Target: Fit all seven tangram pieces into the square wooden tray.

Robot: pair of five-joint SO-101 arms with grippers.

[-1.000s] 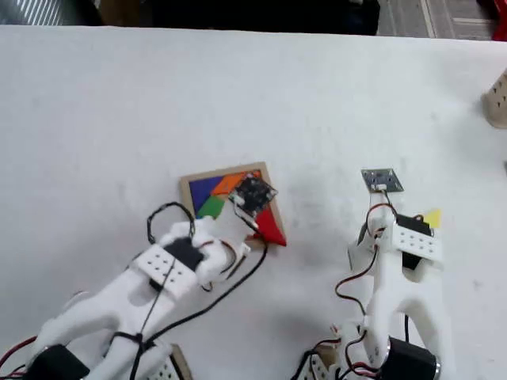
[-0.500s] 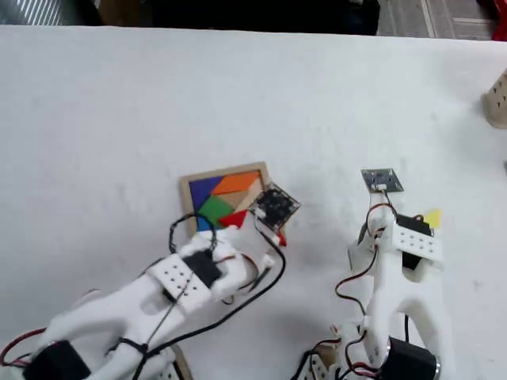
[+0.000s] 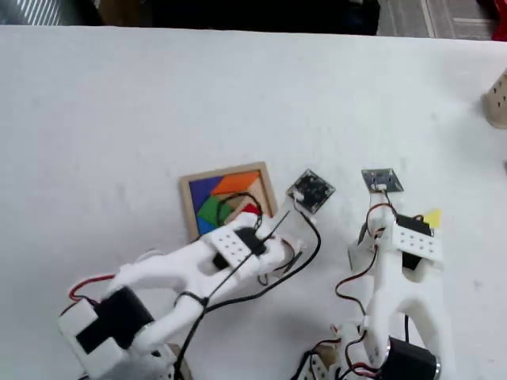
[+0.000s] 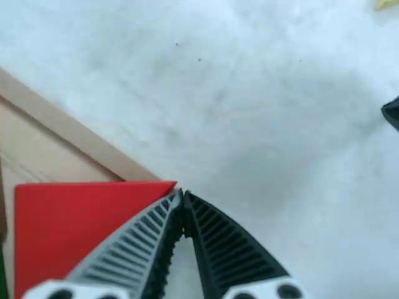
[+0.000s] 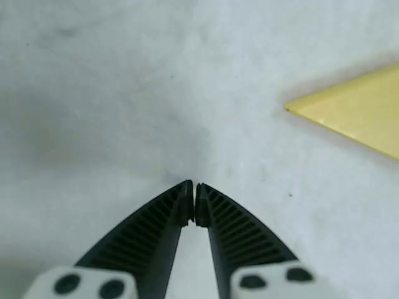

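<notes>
**High view.** A square wooden tray (image 3: 185,202) is set on a white worktop (image 3: 119,103). A blue piece (image 3: 202,190), an orange piece (image 3: 238,182), a green piece (image 3: 211,209) and a red piece (image 3: 250,210) are seen inside it, with a patch of bare wood between the orange and the red. The near edge of the tray is covered by the left arm (image 3: 178,269), which is laid across from the lower left. A small circuit board (image 3: 310,191) is carried at its wrist, just beside the right rim of the tray. The right arm (image 3: 405,261) is placed well apart from the tray, to its right. A yellow piece (image 3: 432,217) lies on the worktop just beside this arm, outside the tray.

**Left wrist view.** The left end effector (image 4: 182,202) is shown with its jaws pressed together and nothing held between them. Its tip is placed at the pointed corner of the red piece, where that corner meets the rim of the tray. Whether tip and piece are touching cannot be told. Bare tray floor is seen between the red piece and the rim.

**Right wrist view.** The right end effector (image 5: 193,202) is likewise shown fully closed and empty, over bare worktop. The pointed corner of the yellow piece is seen near it, apart from the fingertips
</notes>
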